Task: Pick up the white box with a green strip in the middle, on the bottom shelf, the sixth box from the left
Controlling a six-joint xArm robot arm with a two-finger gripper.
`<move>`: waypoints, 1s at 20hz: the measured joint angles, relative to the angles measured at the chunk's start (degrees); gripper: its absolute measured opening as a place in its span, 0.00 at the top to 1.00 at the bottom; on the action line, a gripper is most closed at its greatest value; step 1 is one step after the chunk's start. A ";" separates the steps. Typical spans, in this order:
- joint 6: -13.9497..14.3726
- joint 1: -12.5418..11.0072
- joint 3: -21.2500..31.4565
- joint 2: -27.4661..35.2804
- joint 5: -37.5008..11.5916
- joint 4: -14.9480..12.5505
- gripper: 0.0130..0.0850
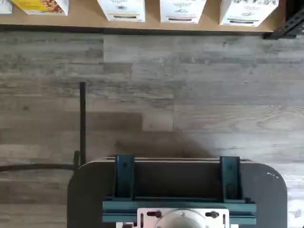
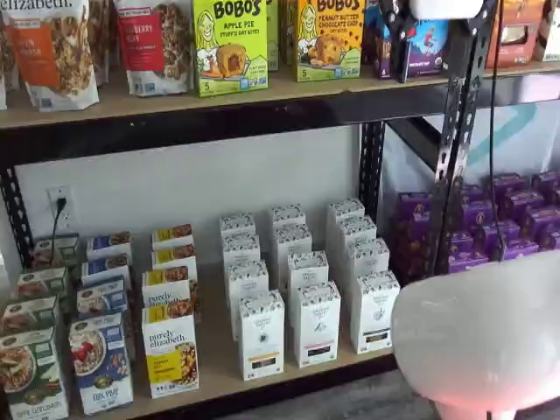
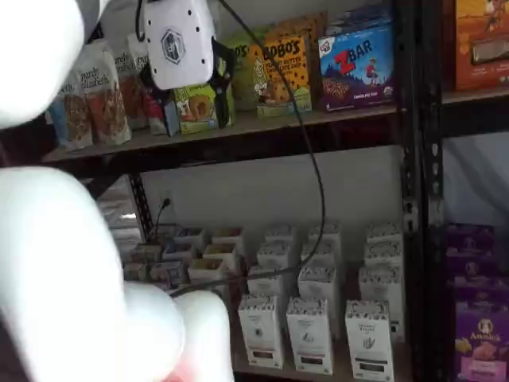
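Observation:
The white box point(image 2: 374, 312) stands at the right end of the front row on the bottom shelf point(image 2: 219, 378), with a dark strip low on its front. It also shows in a shelf view point(image 3: 368, 338) and in the wrist view point(image 1: 247, 10), beside the black rack frame. More white boxes of the same kind stand left of it and behind it. My gripper point(image 3: 191, 99) hangs high up, level with the upper shelf and far above the box. It is open and empty, with a gap between its black fingers point(image 3: 223, 79). It also shows in a shelf view point(image 2: 437, 44).
A yellow-panelled "purely elizabeth" box point(image 2: 171, 350) and cereal cartons stand to the left. Purple boxes point(image 2: 507, 219) fill the bay to the right of a black upright point(image 2: 455, 149). Blurred white arm links point(image 3: 64, 239) block parts of both shelf views. A dark mount with teal brackets point(image 1: 175, 190) shows over grey floor.

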 joint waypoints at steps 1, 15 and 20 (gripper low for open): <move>0.54 1.08 -0.22 0.27 0.46 -1.23 0.00; -0.09 2.54 6.31 -1.36 -4.76 -7.71 0.00; -3.69 -2.09 14.11 -3.36 -12.07 -6.81 0.00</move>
